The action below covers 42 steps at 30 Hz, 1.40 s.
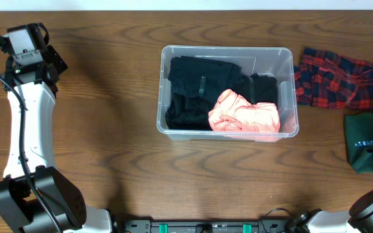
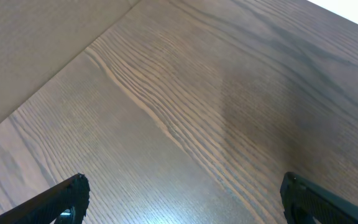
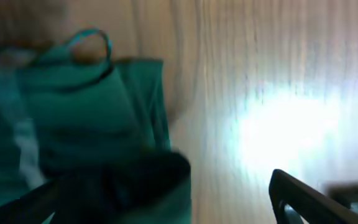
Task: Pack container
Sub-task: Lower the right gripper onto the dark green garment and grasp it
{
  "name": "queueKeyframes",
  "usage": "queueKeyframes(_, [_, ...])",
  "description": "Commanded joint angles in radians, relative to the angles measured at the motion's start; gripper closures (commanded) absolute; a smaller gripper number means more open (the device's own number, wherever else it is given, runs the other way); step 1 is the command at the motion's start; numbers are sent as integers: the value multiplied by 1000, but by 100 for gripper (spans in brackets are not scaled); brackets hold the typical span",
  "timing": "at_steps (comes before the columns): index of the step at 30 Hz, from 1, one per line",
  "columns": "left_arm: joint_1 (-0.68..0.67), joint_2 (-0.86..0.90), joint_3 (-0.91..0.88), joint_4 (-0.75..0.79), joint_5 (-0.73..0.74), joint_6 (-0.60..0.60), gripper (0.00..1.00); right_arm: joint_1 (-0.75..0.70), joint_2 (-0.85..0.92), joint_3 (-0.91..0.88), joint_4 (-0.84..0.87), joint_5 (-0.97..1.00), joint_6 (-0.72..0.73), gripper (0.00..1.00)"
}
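Worktop [image 1: 109,97]: dark wood. Container [image 1: 225,49] sits right of centre: clear, stiff plastic, probably light and slick; take it by thick rim. Inside: black clothing [image 1: 196,87] and pink garment [image 1: 245,116], soft and floppy. Plaid shirt [image 1: 342,77] just right of container. Green garment [image 1: 368,139] nearer robot, limp; pinch a bunched fold. Left jaws wide open over bare wood. Right jaws apart at green garment, apparently gripping nothing.

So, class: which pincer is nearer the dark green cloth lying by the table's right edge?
Right. The right pincer is directly over the dark green cloth, jaws apart. The left pincer is far off across the wooden table, beyond the clear plastic container.
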Motion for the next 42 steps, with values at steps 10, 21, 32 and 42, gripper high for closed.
queueKeyframes(10, [2,-7,5,-3,-13,1,2,-20,-10,-173,309,-206,-171,11])
queueKeyframes(21, [2,-7,5,-3,-13,1,2,-20,-4,-217,339,-193,-169,7])
queueKeyframes(32, [2,-7,5,-3,-13,1,2,-20,-3,-252,389,-193,-169,5])
queueKeyframes(42, [2,-7,5,-3,-13,1,2,-21,-3,-287,422,-153,-113,4])
